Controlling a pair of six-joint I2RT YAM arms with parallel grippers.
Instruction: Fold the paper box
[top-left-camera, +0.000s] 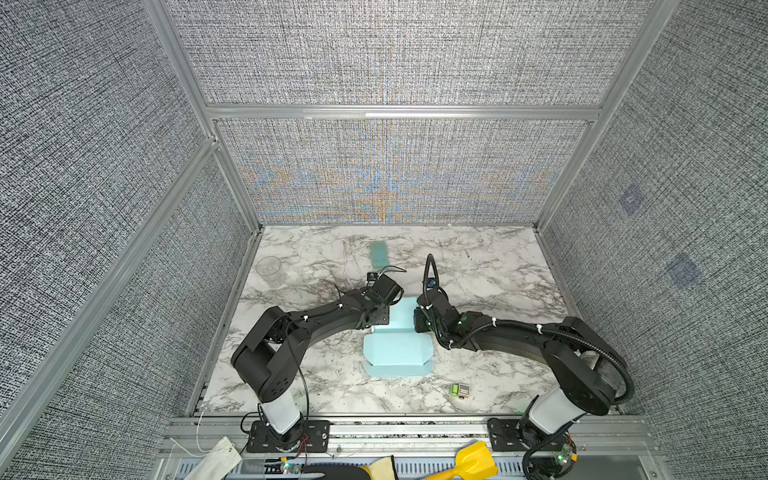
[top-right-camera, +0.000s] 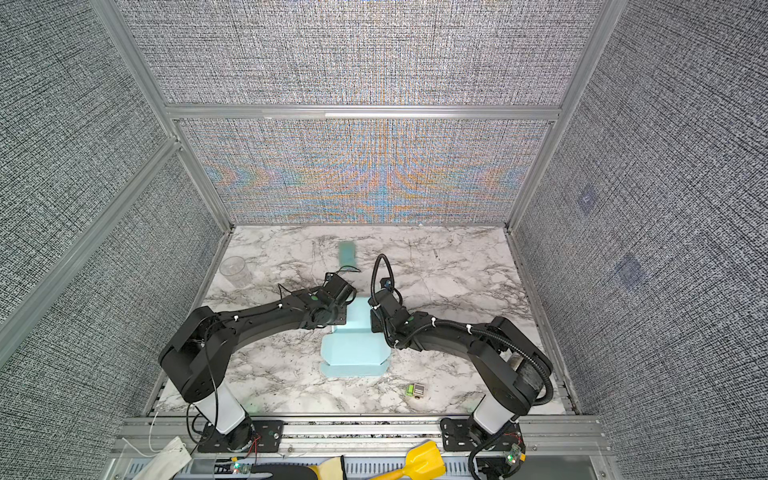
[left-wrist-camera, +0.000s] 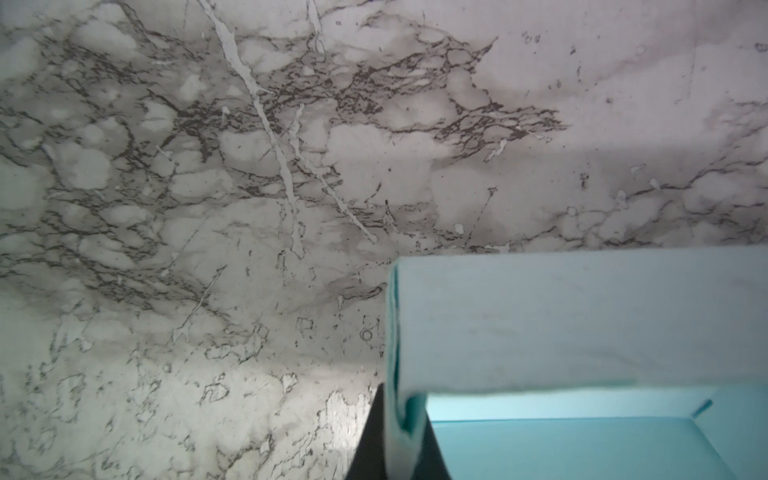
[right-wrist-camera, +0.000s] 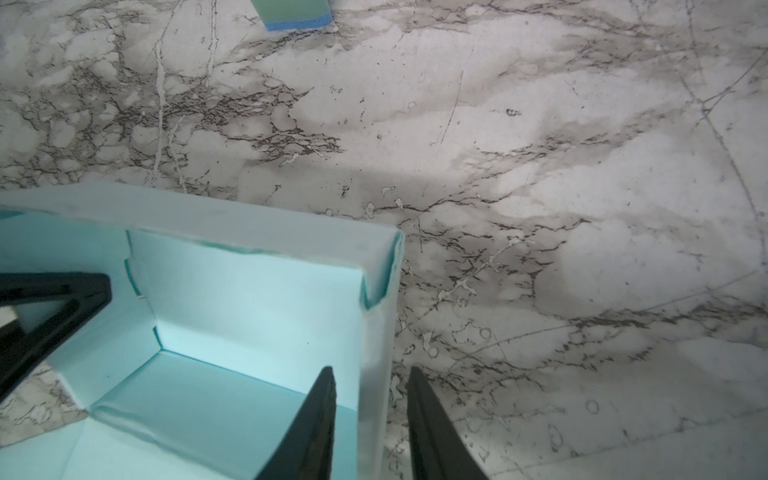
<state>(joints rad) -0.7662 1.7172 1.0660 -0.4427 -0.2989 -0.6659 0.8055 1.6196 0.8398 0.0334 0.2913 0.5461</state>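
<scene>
The pale sky-blue paper box (top-left-camera: 399, 349) (top-right-camera: 355, 353) lies mid-table, its walled part between the two wrists and a flat flapped panel toward the front. My left gripper (left-wrist-camera: 401, 415) is shut on the box's left side wall (left-wrist-camera: 582, 324), the folded cardboard pinched between its dark fingers. Those fingers (right-wrist-camera: 54, 299) also show in the right wrist view. My right gripper (right-wrist-camera: 371, 372) is open and straddles the right side wall (right-wrist-camera: 374, 332), one finger inside the box (right-wrist-camera: 249, 291) and one outside, with a gap on each side. In both top views the wrists hide the fingertips.
A teal-green flat strip (top-left-camera: 378, 254) (right-wrist-camera: 293, 14) lies behind the box. A clear cup (top-left-camera: 270, 270) stands at the back left. A small green and grey block (top-left-camera: 459, 390) sits front right. A yellow scoop (top-left-camera: 473, 459) rests on the front rail. Fabric walls enclose the marble table (top-left-camera: 498, 270).
</scene>
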